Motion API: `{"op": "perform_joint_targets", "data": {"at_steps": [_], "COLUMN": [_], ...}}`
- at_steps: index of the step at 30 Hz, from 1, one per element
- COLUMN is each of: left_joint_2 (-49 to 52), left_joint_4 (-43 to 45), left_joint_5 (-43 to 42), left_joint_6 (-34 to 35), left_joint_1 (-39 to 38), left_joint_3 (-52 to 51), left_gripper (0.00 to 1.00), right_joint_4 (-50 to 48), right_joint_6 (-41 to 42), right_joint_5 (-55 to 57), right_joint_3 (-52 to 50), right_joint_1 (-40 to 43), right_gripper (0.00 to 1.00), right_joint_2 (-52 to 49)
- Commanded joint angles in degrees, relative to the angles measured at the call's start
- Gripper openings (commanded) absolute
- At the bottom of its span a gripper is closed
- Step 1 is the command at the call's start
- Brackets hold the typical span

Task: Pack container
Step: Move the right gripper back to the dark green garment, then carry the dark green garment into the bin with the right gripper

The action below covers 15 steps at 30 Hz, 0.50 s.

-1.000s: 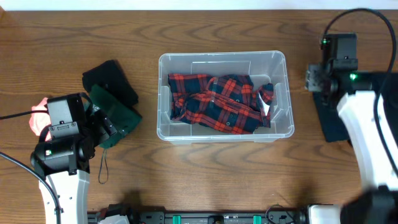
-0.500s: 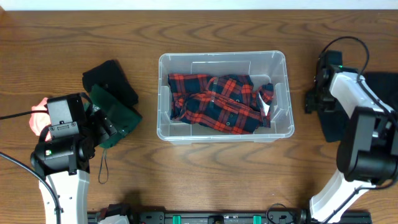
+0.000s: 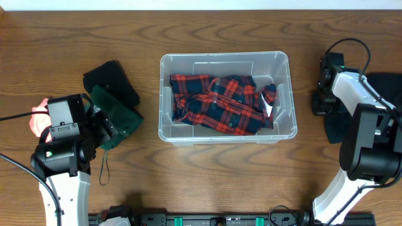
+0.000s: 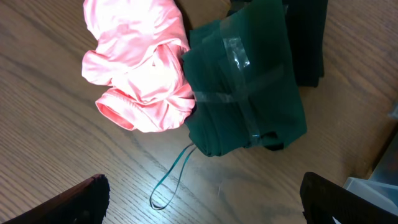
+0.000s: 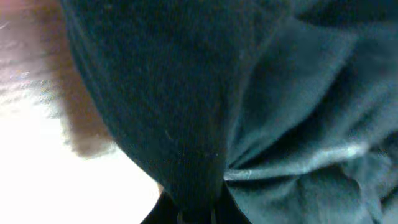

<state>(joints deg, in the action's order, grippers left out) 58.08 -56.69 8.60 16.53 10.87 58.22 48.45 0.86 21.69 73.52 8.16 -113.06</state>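
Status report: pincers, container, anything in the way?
Left pincer open by green bundle. Right pincer closed on dark cloth. Container holds plaid shirt, unobstructed.

No readable text, brand, number or sign in any view. Small white tag (image 3: 266, 108) beside the red-and-navy plaid cloth (image 3: 220, 103) inside the large clear rectangular plastic bin (image 3: 220, 54): too small to read. Clear tape strips (image 4: 239, 53) across the dark green folded fabric bundle (image 4: 273, 106): no print made out.
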Motion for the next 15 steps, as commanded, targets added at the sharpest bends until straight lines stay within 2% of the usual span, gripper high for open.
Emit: {"op": "perform_joint_targets", "data": {"at_steps": [1,5,10,15], "left_joint_2": [0.26,0.26,0.26,0.26], "left_joint_4": [-0.22,-0.22,-0.22,-0.24], "left_joint_5": [0.87,0.87,0.87,0.87], "left_joint_6": [0.35,0.33,0.33,0.35], "left_joint_1": [0.31,0.31,0.31,0.31], "left_joint_3": [1.11,1.11,1.11,1.11], "left_gripper": [0.98,0.98,0.98,0.98], "right_joint_4": [0.98,0.74,-3.87,-5.53], "right_joint_6": [1.01,-0.74,-8.39,-14.1], "right_joint_5": [-0.74,-3.3,-11.91,-13.16], "right_joint_3": [1.7,3.61,3.93,3.91], "right_joint_1": [-0.79,-3.69,-12.09,-24.39], "right_gripper": [0.01,0.01,0.01,0.01], "right_joint_2": [7.76,18.73,31.58,35.71]}}
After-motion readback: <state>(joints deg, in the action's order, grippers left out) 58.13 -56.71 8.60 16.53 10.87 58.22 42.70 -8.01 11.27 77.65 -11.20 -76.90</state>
